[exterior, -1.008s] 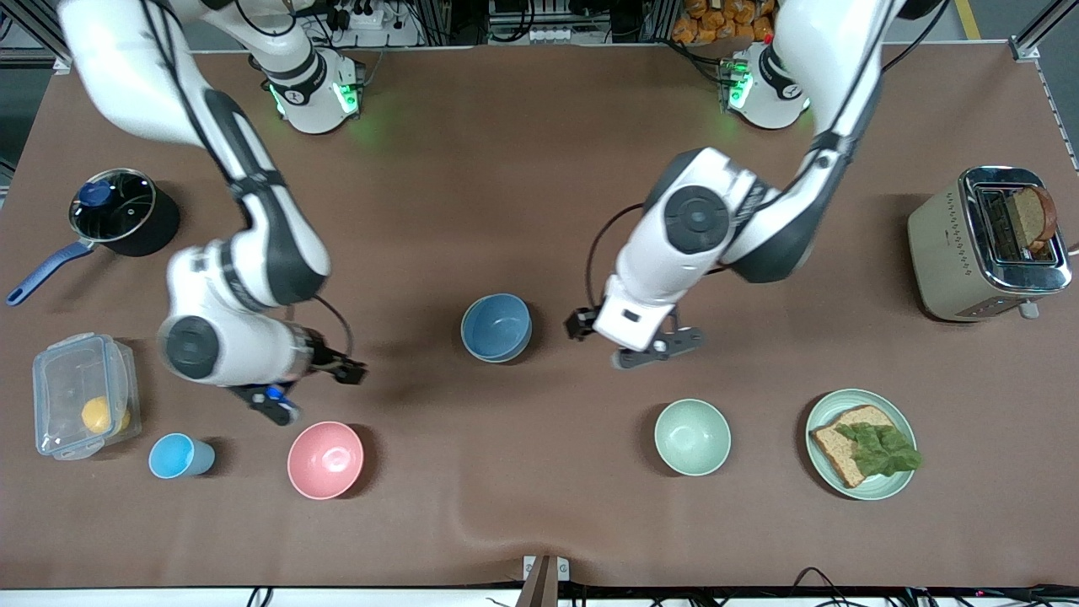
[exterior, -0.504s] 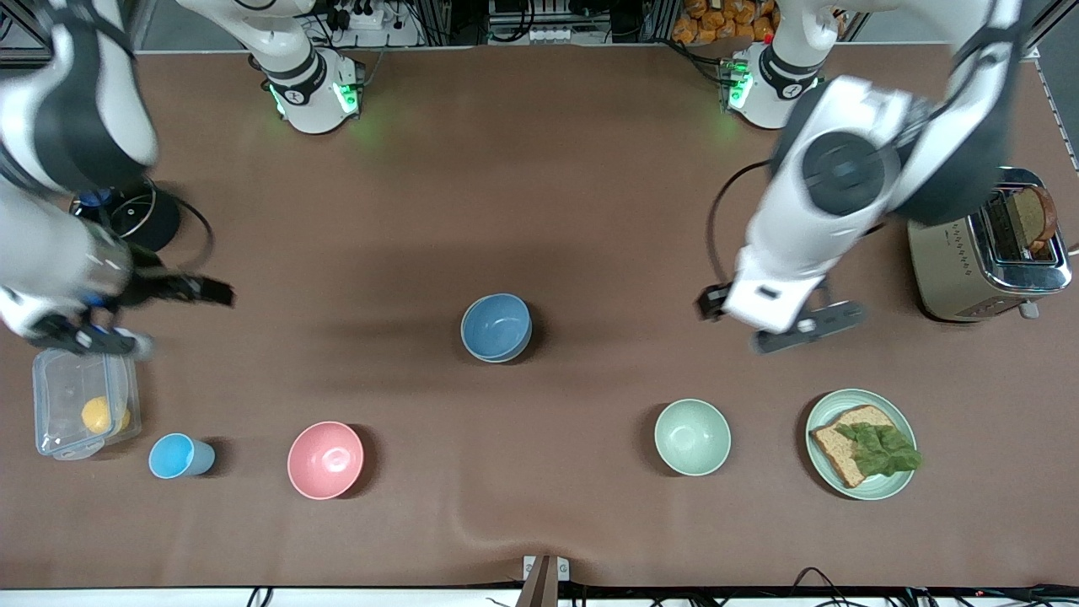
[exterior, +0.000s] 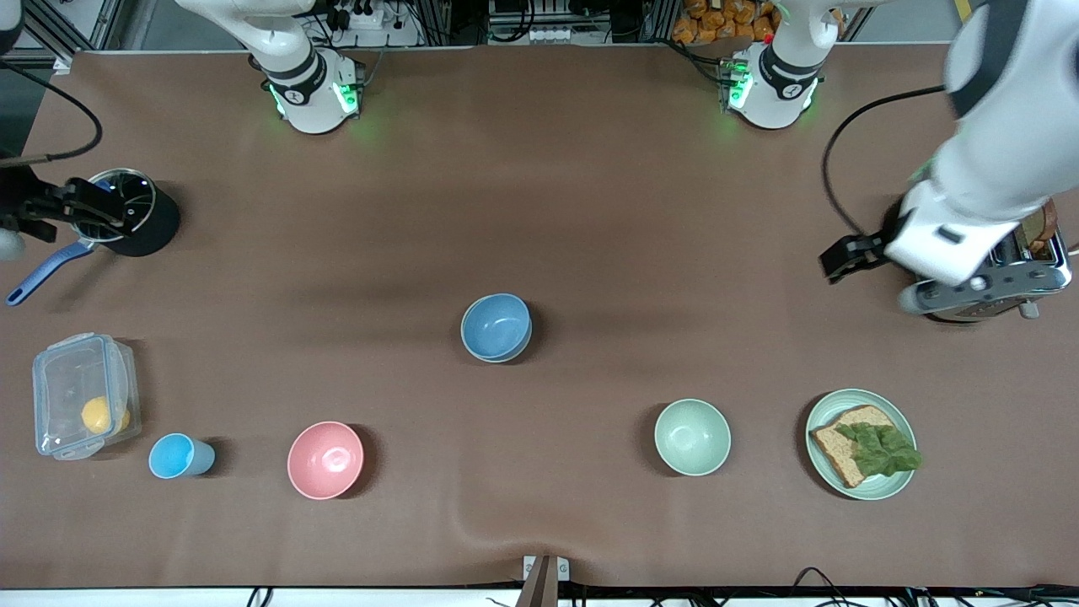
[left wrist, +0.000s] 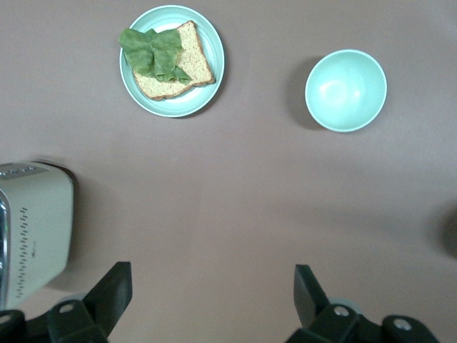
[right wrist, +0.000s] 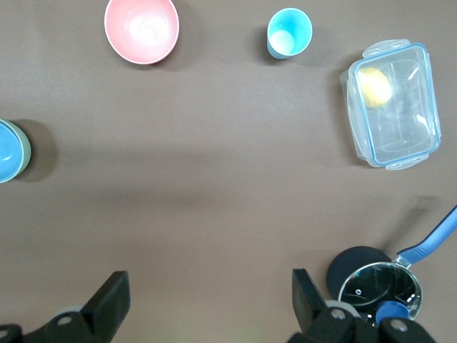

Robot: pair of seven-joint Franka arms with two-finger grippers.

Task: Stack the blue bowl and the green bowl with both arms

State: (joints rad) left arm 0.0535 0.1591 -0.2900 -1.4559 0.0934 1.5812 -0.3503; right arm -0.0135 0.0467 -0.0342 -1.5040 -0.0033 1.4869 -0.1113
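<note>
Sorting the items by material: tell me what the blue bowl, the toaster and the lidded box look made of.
Blue bowl: matte, faintly speckled, probably plastic or fibre composite; a green rim shows under it in the right wrist view.
Toaster: beige painted body, shiny chromed metal top.
Lidded box: clear plastic; the yellow item inside shows through.

Left pincer (left wrist: 207,304) and right pincer (right wrist: 207,304) both hang open, raised.
</note>
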